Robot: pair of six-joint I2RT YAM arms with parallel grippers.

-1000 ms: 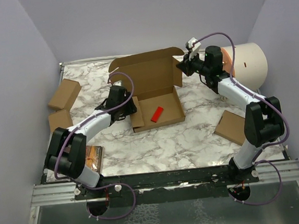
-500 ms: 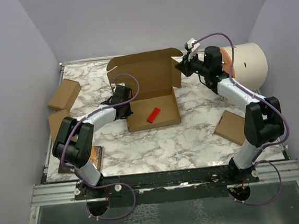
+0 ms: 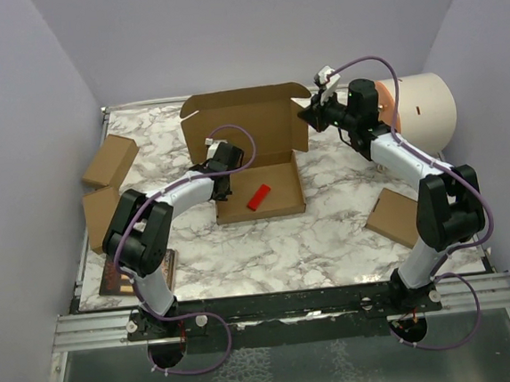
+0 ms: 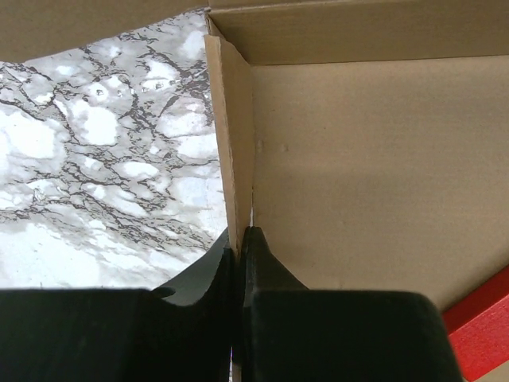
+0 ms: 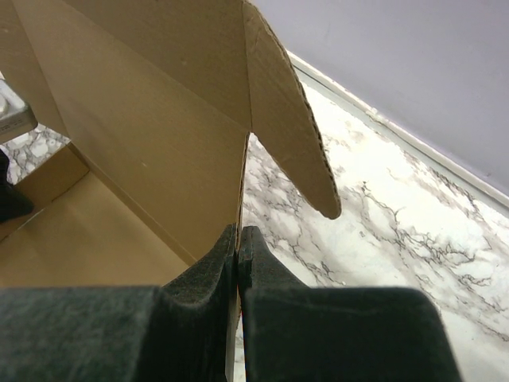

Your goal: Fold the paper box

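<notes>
The paper box (image 3: 248, 129) is a brown cardboard mailer in the middle of the table, its lid standing upright at the back. A red block (image 3: 257, 197) lies in its tray. My left gripper (image 3: 222, 183) is shut on the tray's left side wall (image 4: 236, 151), which stands upright between its fingers. My right gripper (image 3: 307, 116) is shut on the right edge of the lid (image 5: 183, 135), just below the lid's side flap (image 5: 290, 119).
Small brown boxes lie at the left (image 3: 109, 161), (image 3: 101, 206) and at the right (image 3: 394, 217). A cream cylinder with an orange end (image 3: 422, 107) lies at the back right. A dark booklet (image 3: 142, 274) lies near the left arm's base.
My left gripper has moved down and turned at the tray's left side, and the left wall it holds now stands upright. The tray has shifted slightly left. The right gripper has stayed on the lid.
</notes>
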